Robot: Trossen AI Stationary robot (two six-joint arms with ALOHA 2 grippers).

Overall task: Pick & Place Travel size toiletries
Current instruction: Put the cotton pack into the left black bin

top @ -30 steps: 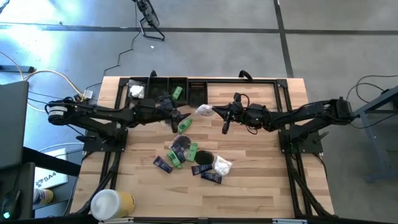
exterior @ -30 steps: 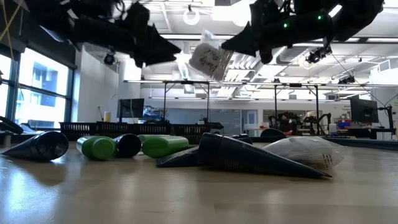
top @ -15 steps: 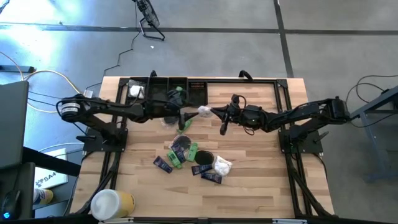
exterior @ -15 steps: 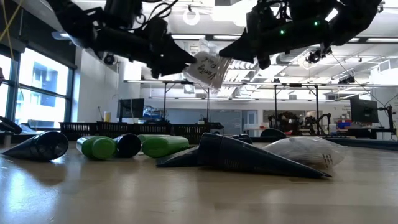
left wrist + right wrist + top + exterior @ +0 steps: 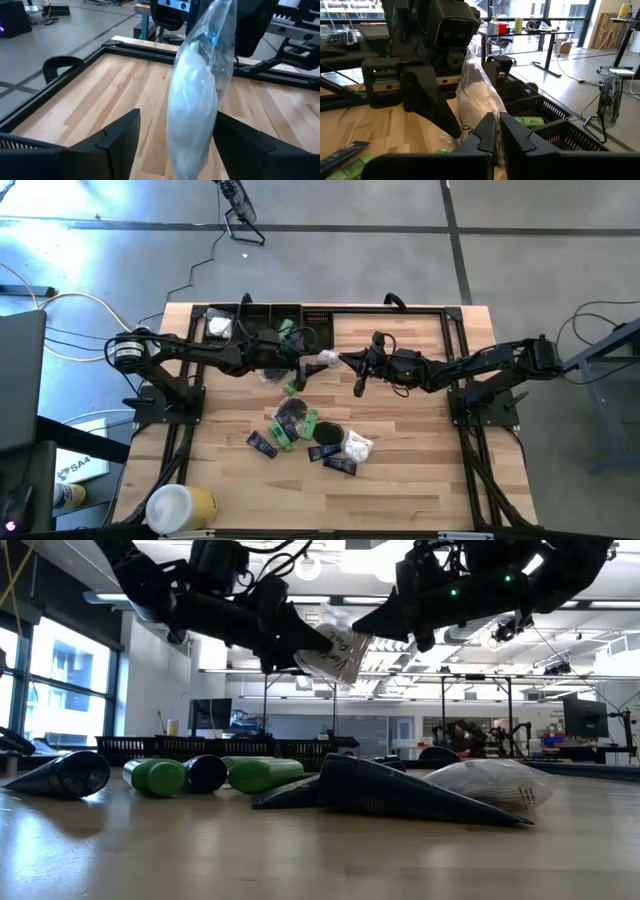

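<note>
A white plastic-wrapped packet (image 5: 326, 359) hangs in the air above the table's far middle, with my right gripper (image 5: 342, 358) shut on it. My left gripper (image 5: 305, 362) is open, and in the left wrist view its two fingers (image 5: 120, 140) stand on either side of the packet (image 5: 197, 100). The other toiletries lie in a pile on the wood: green bottles (image 5: 283, 432), dark tubes (image 5: 339, 465), black discs (image 5: 327, 434) and another white packet (image 5: 357, 446). My right gripper pinches the packet's plastic wrap at its edge (image 5: 487, 107) between its two shut fingers. It comes about level from the table's right side. The packet (image 5: 335, 645) sits tilted, clear of the table. My left gripper: whether a finger touches the packet cannot be told.
Black trays (image 5: 320, 320) stand along the far edge, holding a white packet (image 5: 219, 326) and a green bottle (image 5: 287, 328). A large white-and-yellow cylinder (image 5: 180, 507) lies at the near left corner. Bare wood lies at the right.
My left gripper, still open, has moved toward the table's right, up to the held packet, until its fingers stand around it. The packet stays where it was.
</note>
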